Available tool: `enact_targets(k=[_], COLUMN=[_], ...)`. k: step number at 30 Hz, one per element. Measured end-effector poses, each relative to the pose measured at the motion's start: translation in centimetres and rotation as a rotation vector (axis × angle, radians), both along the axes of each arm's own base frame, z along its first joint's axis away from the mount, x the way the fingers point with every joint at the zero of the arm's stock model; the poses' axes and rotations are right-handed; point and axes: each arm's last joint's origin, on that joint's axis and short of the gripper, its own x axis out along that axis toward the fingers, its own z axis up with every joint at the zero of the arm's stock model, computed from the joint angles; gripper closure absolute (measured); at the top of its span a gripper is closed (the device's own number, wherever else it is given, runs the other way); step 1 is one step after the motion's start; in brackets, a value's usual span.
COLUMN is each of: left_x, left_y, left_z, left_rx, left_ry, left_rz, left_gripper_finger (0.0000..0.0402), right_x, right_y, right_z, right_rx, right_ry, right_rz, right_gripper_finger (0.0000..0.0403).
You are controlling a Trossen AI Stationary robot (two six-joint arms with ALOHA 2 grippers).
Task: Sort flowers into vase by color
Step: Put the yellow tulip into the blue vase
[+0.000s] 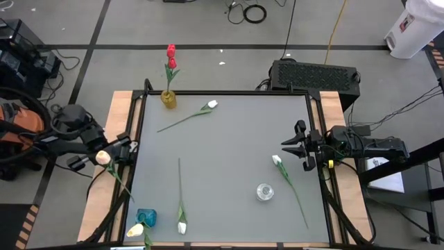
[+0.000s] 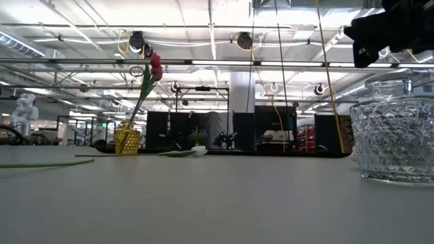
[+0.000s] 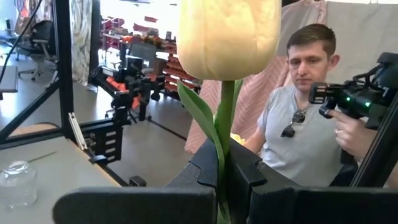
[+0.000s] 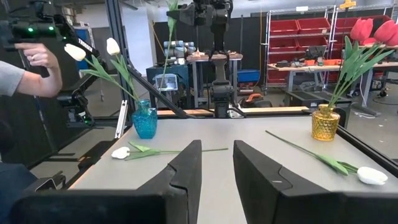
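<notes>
1. My left gripper (image 1: pixel 114 154) sits at the table's left edge, fingers clamped on the green stem of a cream-yellow artificial tulip (image 3: pixel 227 34); the left wrist view shows the bud standing upright just above the fingers.
2. My right gripper (image 1: pixel 297 144) waits at the right edge with its fingers apart and nothing between them.
3. At the near left corner, a blue glass vase (image 1: pixel 146 217) holds two whitish tulips (image 1: pixel 135 230).
4. Just beside it, a white tulip (image 1: pixel 182 226) lies flat on the grey table (image 1: pixel 229 139), stem pointing toward the far side.
5. Near the right gripper a second white tulip (image 1: pixel 277 160) lies with its stem running past a clear cut-glass vase (image 1: pixel 264 192), which stands empty.
6. Further back a third white tulip (image 1: pixel 212 104) lies slantwise.
7. At the far left corner an amber glass vase (image 1: pixel 168 98) holds red tulips (image 1: pixel 171 50).
8. At the near side of the table, a person (image 3: pixel 305 124) in a grey shirt holds a controller handle.
</notes>
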Motion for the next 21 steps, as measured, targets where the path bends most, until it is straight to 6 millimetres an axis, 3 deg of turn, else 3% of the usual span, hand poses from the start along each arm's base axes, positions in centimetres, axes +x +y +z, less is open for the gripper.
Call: enact_targets(k=[11, 21], left_x=[1.4, 1.0], left_y=[-0.1, -0.2], left_z=[-1.5, -1.4], left_rx=[0.015, 0.016], left_ry=[-0.055, -0.087], left_rz=[-0.044, -0.129], left_gripper_finger=[0.0392, 0.0392], right_x=[0.0, 0.0], right_y=[0.0, 0.0], right_z=[0.0, 0.0], right_rx=[0.0, 0.0], right_ry=[0.0, 0.0], right_rz=[0.0, 0.0], right_gripper_finger=[0.0319, 0.0319])
